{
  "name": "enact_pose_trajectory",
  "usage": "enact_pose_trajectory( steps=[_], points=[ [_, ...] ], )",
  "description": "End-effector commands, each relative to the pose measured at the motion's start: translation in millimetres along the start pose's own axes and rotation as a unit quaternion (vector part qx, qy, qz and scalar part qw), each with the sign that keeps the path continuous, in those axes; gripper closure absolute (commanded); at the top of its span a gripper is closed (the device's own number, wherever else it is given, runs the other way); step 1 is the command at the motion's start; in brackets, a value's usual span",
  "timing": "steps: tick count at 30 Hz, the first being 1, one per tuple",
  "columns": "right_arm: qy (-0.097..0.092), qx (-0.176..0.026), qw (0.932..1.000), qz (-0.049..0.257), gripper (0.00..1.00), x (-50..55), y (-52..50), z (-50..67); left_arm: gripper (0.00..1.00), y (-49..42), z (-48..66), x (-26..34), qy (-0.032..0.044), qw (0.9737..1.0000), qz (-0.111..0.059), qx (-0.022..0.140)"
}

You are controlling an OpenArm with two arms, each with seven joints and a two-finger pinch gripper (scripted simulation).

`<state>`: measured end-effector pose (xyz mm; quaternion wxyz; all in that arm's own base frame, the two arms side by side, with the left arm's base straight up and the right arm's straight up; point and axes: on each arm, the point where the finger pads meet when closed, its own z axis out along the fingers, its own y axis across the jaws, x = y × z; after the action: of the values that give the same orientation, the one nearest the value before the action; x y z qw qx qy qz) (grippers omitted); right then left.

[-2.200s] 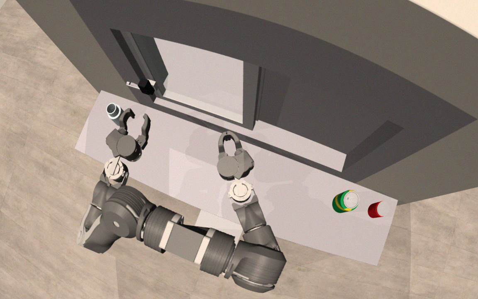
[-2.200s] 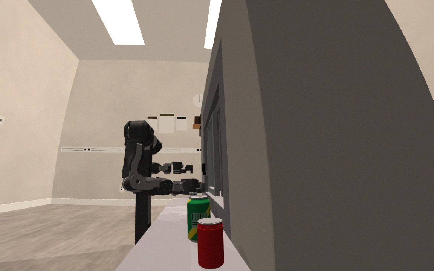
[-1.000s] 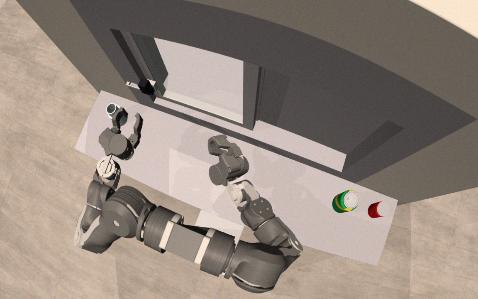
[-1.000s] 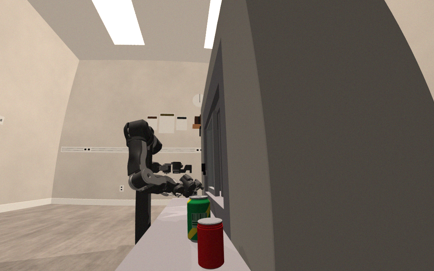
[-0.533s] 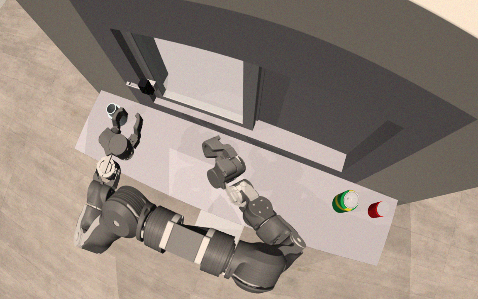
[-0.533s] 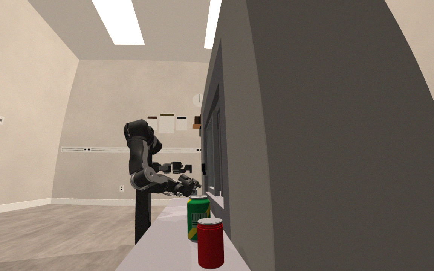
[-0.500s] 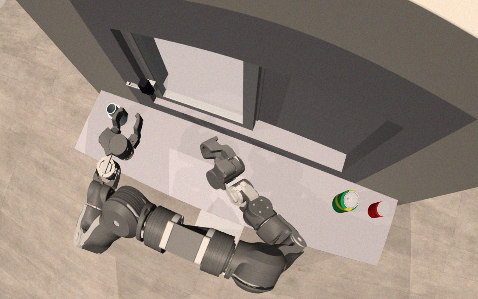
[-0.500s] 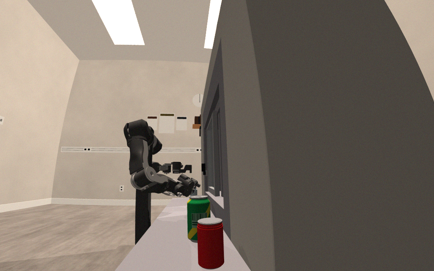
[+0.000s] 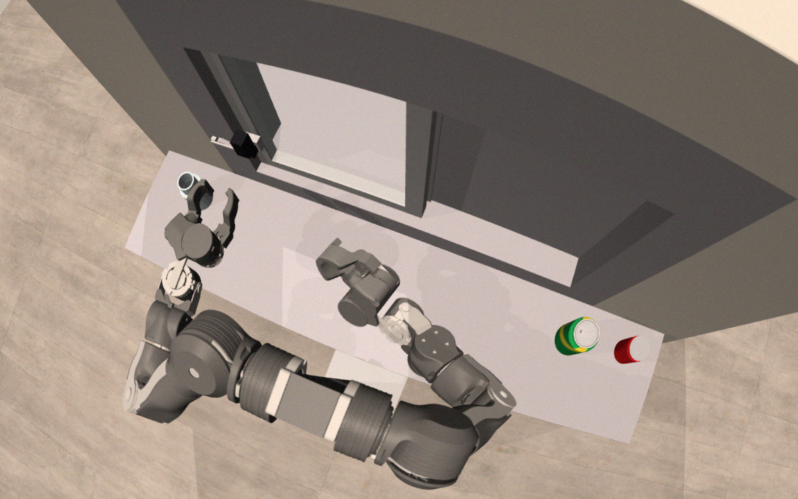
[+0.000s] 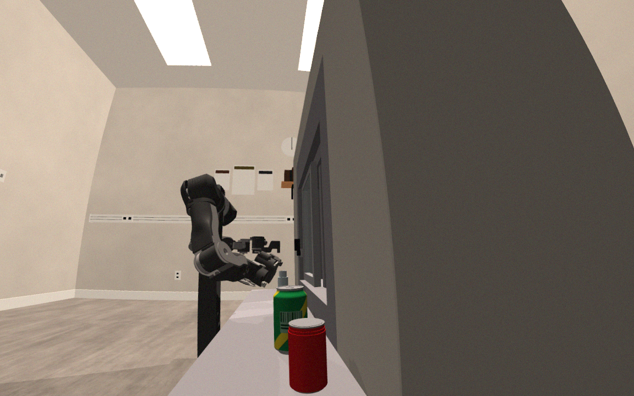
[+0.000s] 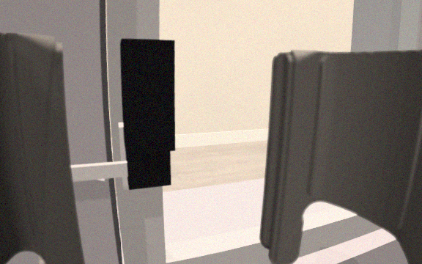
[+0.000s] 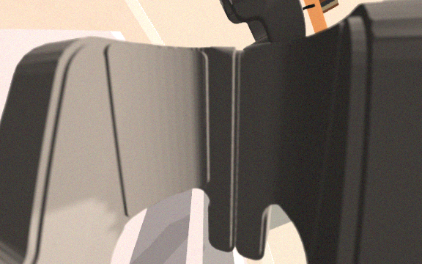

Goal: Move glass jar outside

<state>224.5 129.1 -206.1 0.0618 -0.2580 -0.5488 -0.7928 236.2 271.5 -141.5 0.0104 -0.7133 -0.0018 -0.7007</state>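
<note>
Glass jar: upright on the counter, left end. Left gripper: fingers partly open, facing black handle. Right gripper: fingers closed, nothing gripped. Green can and red can: right end.

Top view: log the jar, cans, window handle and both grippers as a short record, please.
glass jar: upright on the near shelf, at the end away from the cans
green can: upright, beside the red can
red can: upright, nearest the shelf end
black handle: ungripped
left gripper: open, facing the handle
right gripper: shut, holding nothing
</note>
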Motion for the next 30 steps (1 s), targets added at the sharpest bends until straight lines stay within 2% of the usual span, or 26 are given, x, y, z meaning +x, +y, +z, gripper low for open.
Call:
enact_pose_trajectory(
  steps=[1,4,6,8,10,12,15,19,22,24,26,30],
  points=[
    [0.001,-0.021,0.9995,0.022,1.00,0.0,8.3,0.9,0.70,0.1,0.1,1.0,0.0014,1.0000,0.001,0.000],
    [-0.005,-0.057,0.9958,0.071,1.00,-3.2,19.5,-0.1,0.70,0.1,0.1,1.0,0.0014,1.0000,0.001,0.000],
    [-0.010,-0.086,0.9901,0.111,1.00,-6.5,28.4,-1.4,0.70,0.1,0.1,1.0,0.0014,1.0000,0.001,0.000],
    [-0.016,-0.117,0.9810,0.154,1.00,-11.0,37.6,-3.5,0.70,0.1,0.1,1.0,0.0014,1.0000,0.001,0.000],
    [-0.021,-0.149,0.9683,0.199,1.00,-16.5,46.7,-6.4,0.70,0.1,0.1,1.0,0.0014,1.0000,0.001,0.000],
    [-0.021,-0.149,0.9683,0.199,1.00,-16.5,46.7,-6.4,0.70,0.1,0.1,1.0,0.0014,1.0000,0.001,0.000],
    [-0.029,-0.197,0.9435,0.265,1.00,-26.1,58.7,-11.8,0.70,0.1,0.1,1.0,0.0014,1.0000,0.001,0.000],
    [-0.039,-0.250,0.9062,0.339,1.00,-39.0,70.1,-19.7,0.70,0.1,0.1,1.0,0.0014,1.0000,0.001,0.000],
    [-0.044,-0.278,0.8820,0.378,1.00,-46.7,75.1,-24.7,0.70,0.1,0.1,1.0,0.0014,1.0000,0.001,0.000],
    [-0.046,-0.290,0.8707,0.395,1.00,-50.2,76.9,-26.9,0.70,0.1,0.1,1.0,0.0014,1.0000,0.001,0.000],
    [-0.047,-0.296,0.8648,0.403,1.00,-52.0,77.7,-28.1,0.70,0.1,0.1,1.0,0.0014,1.0000,0.001,0.000],
    [-0.049,-0.296,0.8640,0.405,1.00,-52.8,77.2,-28.1,0.70,0.1,0.1,1.0,0.0014,1.0000,0.001,0.000]
  ],
)
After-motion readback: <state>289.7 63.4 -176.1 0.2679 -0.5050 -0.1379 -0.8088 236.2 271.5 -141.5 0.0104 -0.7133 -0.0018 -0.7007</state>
